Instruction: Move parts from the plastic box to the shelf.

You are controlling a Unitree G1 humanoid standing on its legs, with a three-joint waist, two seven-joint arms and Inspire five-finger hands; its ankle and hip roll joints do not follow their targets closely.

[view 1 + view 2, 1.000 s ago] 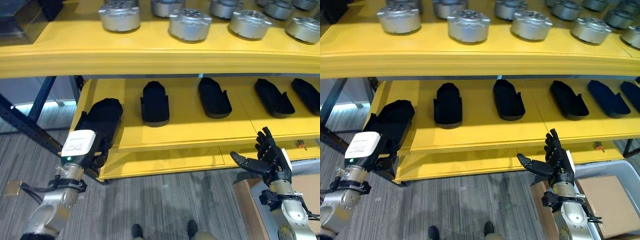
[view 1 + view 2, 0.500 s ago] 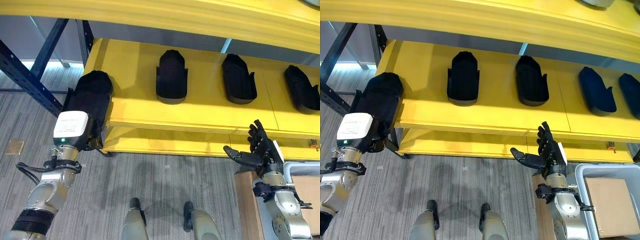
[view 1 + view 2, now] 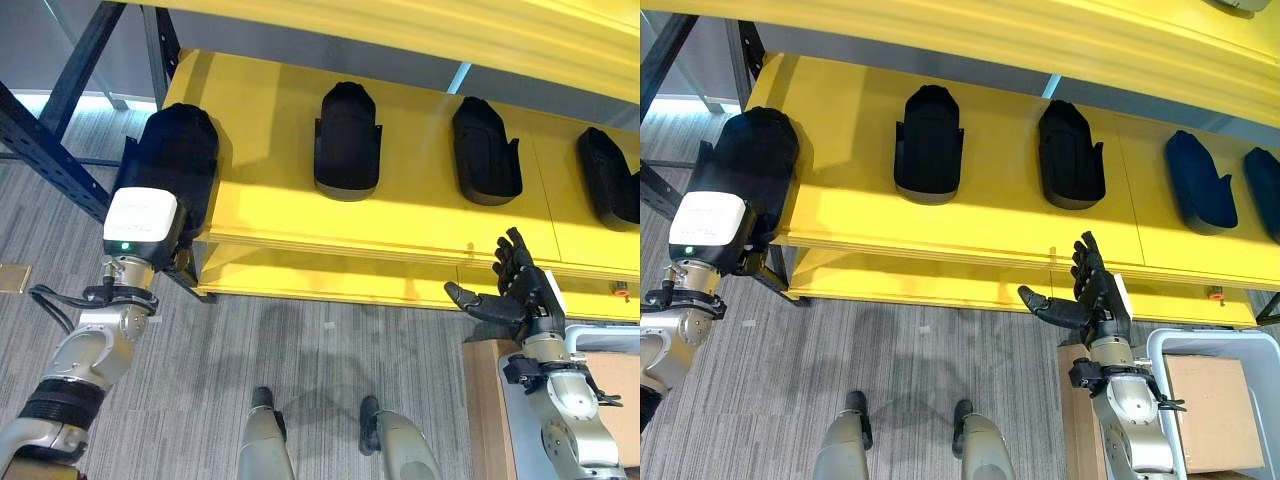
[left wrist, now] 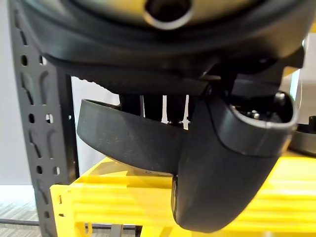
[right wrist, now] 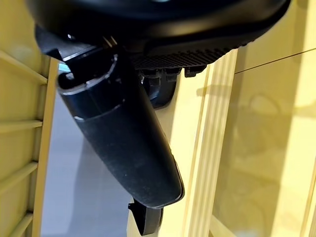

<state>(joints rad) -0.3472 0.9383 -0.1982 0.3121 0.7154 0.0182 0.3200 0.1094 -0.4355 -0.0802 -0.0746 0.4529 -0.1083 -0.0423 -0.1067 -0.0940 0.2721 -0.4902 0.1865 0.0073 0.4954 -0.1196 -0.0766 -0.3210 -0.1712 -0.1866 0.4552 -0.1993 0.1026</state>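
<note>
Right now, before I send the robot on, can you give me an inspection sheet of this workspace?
Surface: yellow shelf, lower level, mostly bare.
Job's things: several black parts lie apart in a row on the shelf. Another part is at the shelf's left end. The grey plastic box is at lower right with a brown carton inside.
Clutter: small red item on the shelf's front edge.
Hands: the left hand is at the left-end part, grip hidden. The right hand is open and empty, below the shelf edge.
Cables: a black cable loops along the left arm near its wrist.
Surroundings: grey carpet floor, dark rack post.
</note>
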